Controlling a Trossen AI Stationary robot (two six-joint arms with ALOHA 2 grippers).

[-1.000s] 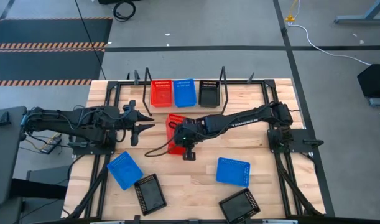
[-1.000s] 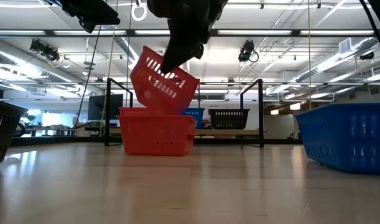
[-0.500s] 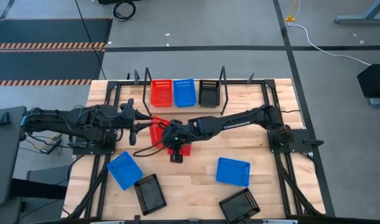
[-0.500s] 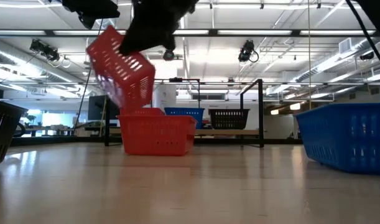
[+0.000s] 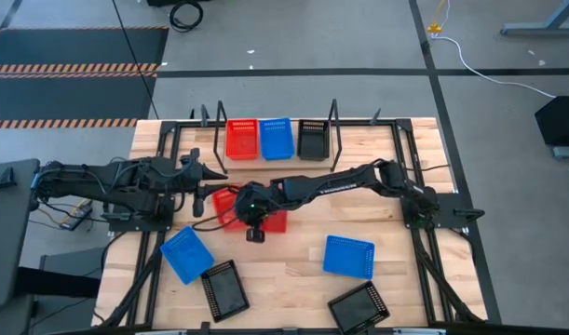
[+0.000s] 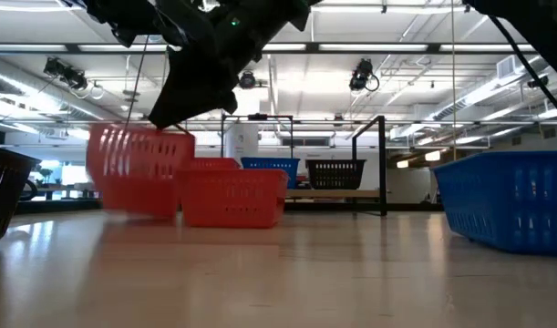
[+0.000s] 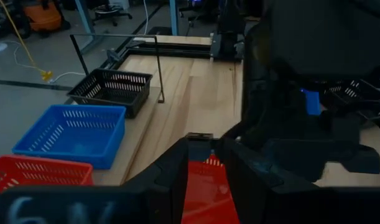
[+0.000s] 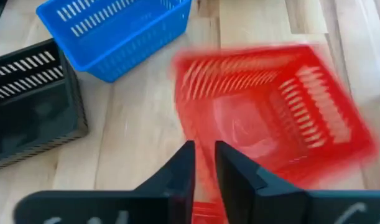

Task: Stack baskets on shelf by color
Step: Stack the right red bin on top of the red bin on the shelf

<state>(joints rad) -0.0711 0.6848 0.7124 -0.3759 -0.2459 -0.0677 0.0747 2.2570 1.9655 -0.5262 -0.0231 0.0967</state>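
A: Where's the red basket [image 5: 225, 203]?
B: Mid-desk [image 5: 293, 279], blurred, at 9 o'clock of a second red one [image 5: 275, 221]. Right end effector [image 8: 204, 149] sits right over it, can't tell if it grips the rim or not.
A: Left?
B: Left end effector [image 7: 202, 146] at 9 o'clock, fingers apart, empty, waiting.
A: Tip?
B: Grab one short wall square and lift level. Carry it to the shelf [image 5: 334, 121] at 12 o'clock and nest it straight down into the red basket there [image 5: 241, 138], not the blue.
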